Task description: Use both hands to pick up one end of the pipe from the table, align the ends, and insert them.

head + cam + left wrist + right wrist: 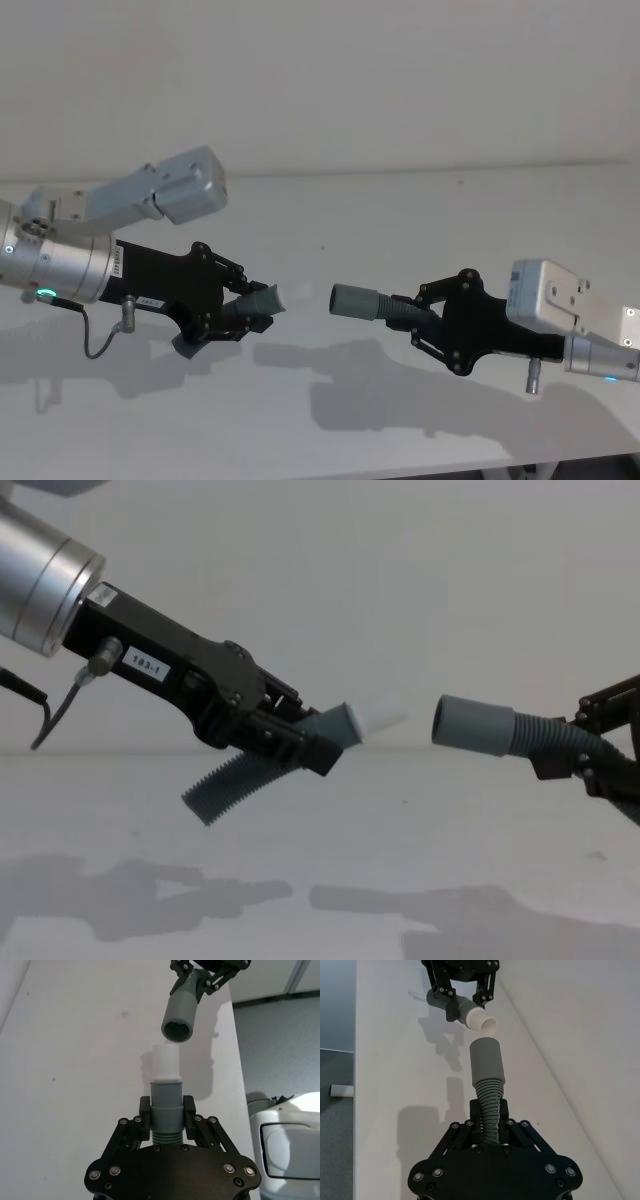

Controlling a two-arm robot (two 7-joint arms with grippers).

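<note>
Both hose pieces are lifted clear of the tabletop (400, 200), facing each other across a small gap. The left gripper (235, 310) pinches the plug piece (300, 745) on its grey collar just behind the white tip (375, 717), with the corrugated tail hanging down and to the left below the jaws. The right gripper (430, 318) pinches the other piece (395, 308) on its corrugated part, some way behind the cuff (355, 299), so the cuff stands out well ahead of the jaws.

The step in hand is the final lining-up before the push. In the chest view the tip points up and to the right, while the cuff (472, 725) lies nearly level and sits slightly lower than the tip's axis would meet. In the left wrist view the cuff's open mouth (176, 1031) sits a little to one side of the tip (164, 1062) and is angled to it.

To do this well, I would tilt the left wrist down until the two axes run in one line, correct the sideways offset, then close the gap slowly and straight. The cuff is held on flexible hose, so it will likely bend away if pushed off-centre; the tapered tip should forgive a small error only.
</note>
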